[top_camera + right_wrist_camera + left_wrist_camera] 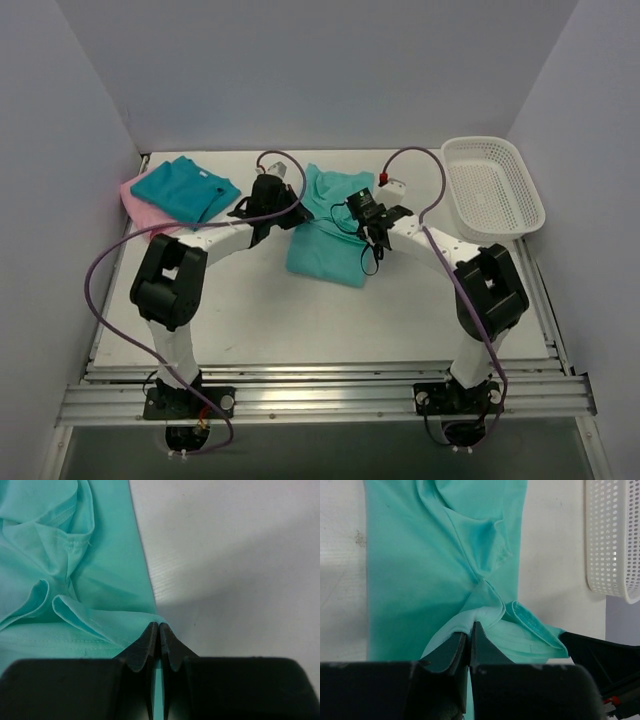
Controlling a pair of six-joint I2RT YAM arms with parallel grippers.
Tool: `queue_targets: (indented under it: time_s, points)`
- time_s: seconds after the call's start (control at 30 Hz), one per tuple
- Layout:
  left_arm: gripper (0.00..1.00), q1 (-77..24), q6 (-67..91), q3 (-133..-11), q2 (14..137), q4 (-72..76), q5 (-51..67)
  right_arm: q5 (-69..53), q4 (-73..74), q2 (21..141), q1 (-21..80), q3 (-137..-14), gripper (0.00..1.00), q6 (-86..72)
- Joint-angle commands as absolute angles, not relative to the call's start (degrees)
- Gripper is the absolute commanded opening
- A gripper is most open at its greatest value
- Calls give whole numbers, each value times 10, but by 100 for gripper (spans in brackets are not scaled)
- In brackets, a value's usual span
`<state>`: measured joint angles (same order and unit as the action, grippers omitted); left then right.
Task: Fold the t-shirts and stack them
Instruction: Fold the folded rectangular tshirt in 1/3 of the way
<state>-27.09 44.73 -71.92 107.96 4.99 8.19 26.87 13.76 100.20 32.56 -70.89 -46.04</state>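
Green tee [322,255] at table centre, long axis far-to-near. Left gripper [470,628] pinches its left edge, right gripper [159,628] its right edge; cloth spans between.

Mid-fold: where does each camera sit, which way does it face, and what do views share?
Top external: above and behind the bases, looking down at the table; left arm and right arm show whole.
Left wrist: on the left arm, facing along the left pincer, shut on the green shirt; basket at right.
Right wrist: on the right arm, facing along the right pincer, shut on the same shirt's edge; table beyond.
Shared: both wrists see the green shirt; top and left wrist see the basket.
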Motion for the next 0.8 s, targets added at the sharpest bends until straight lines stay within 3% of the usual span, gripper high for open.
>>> queue_targets:
  time_s: [0.0,0.47,0.5,0.53,0.57,0.6,0.67,0.73,0.77]
  points:
    - [2,-253,447,-754,1121,112,147,259,133,1034,310,-762,0,-441]
    - [3,-223,438,-843,1236,120,196,218,127,1175,282,-854,0,-426]
    - [9,-219,438,-844,1243,121,200,214,127,1179,279,-856,3,-425]
    - [16,-218,438,-845,1246,125,203,207,125,1180,278,-856,14,-425]
    - [26,-216,438,-845,1249,127,207,207,120,1180,277,-855,31,-422]
    - [53,-214,437,-844,1251,127,208,207,119,1180,276,-855,66,-421]
    - [75,-213,437,-841,1249,133,208,209,118,1177,274,-857,95,-420]
    - [96,-212,436,-836,1238,136,204,212,120,1170,271,-863,98,-419]
    - [97,-212,436,-835,1235,136,204,217,126,1167,269,-869,99,-417]
